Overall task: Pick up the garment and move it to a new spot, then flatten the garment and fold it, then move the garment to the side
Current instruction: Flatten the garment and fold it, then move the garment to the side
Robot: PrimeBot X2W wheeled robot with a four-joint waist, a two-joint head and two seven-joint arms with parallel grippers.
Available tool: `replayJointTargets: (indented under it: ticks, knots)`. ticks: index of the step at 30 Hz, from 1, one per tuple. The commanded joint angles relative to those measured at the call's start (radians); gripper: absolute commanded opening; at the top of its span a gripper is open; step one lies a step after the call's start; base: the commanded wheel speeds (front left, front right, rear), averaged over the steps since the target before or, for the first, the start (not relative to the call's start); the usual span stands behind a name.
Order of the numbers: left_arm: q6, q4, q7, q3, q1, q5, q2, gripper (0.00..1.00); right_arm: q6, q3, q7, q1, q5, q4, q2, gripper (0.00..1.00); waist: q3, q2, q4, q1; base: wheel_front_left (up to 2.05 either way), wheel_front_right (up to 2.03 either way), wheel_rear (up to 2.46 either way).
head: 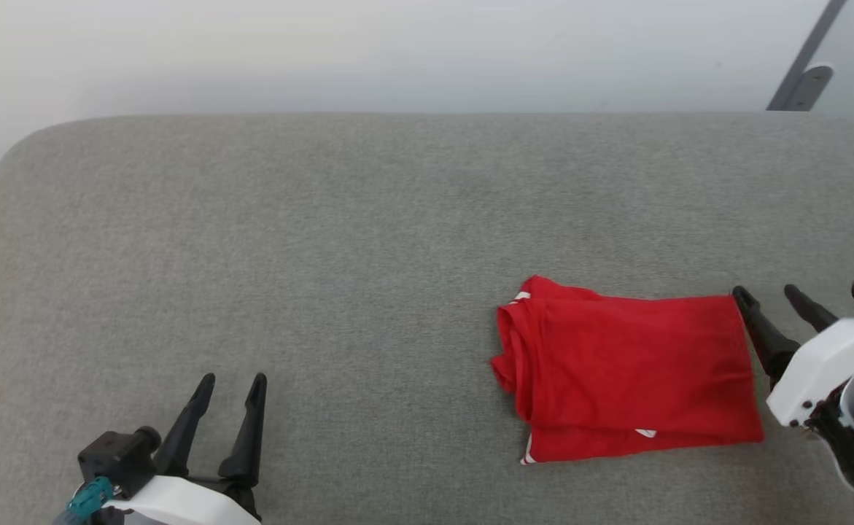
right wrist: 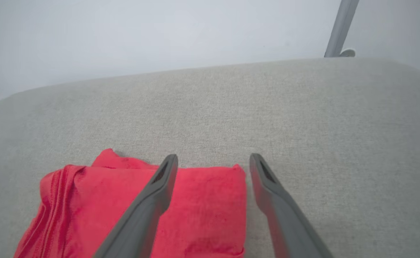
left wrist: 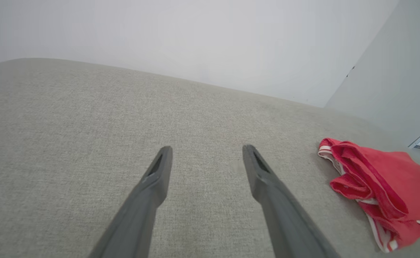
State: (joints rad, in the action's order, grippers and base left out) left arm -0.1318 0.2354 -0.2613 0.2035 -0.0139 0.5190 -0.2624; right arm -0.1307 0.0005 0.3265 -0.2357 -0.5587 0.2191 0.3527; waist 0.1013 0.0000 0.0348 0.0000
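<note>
I see the garment [head: 631,372] folded into a rough red rectangle, with white trim peeking out at its near-left corner, lying on the right part of the grey fabric bench [head: 324,255]. Right claw [head: 766,292] is spread wide at its right edge, gripping nothing. Left claw [head: 233,379] is spread wide and empty, well apart. Behind is a pale wall [head: 397,51] and a grey pole [head: 806,58].

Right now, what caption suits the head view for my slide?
Folded red garment on grey cushion; right gripper, jaws open, at its right edge; left gripper open, apart.
</note>
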Motion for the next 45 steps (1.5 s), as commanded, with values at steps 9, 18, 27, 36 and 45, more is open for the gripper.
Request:
replayJointTargets:
  ticks: [9, 18, 27, 36, 45]
  knots:
    - [0.003, -0.015, -0.005, -0.053, 0.044, -0.016, 0.011, 1.0, 0.0, 0.057, -0.456, 0.014, 0.061, 0.189, -0.032, 1.0, -0.048, 0.0, -0.027, 0.0, 0.0, 0.0, 0.0]
    - [0.003, -0.068, -0.005, -0.09, 0.114, -0.06, 0.026, 1.0, 0.0, 0.033, -0.588, 0.085, 0.127, 0.216, -0.076, 1.0, -0.092, 0.0, -0.017, 0.0, 0.0, 0.0, 0.0]
    - [0.003, -0.136, -0.005, -0.124, 0.183, -0.096, 0.035, 1.0, 0.0, -0.039, -0.592, 0.198, 0.17, 0.102, -0.11, 1.0, -0.108, 0.0, -0.009, 0.0, 0.0, 0.0, 0.0]
    - [0.003, -0.204, -0.005, -0.159, 0.264, -0.119, 0.053, 1.0, 0.0, -0.1, -0.567, 0.294, 0.194, -0.01, -0.148, 1.0, -0.108, 0.0, -0.005, 0.0, 0.0, 0.0, 0.0]
    - [0.003, -0.211, -0.005, -0.16, 0.258, -0.122, 0.056, 1.0, 0.0, -0.115, -0.525, 0.31, 0.204, -0.05, -0.165, 1.0, -0.107, 0.0, 0.001, 0.0, 0.0, 0.0, 0.0]
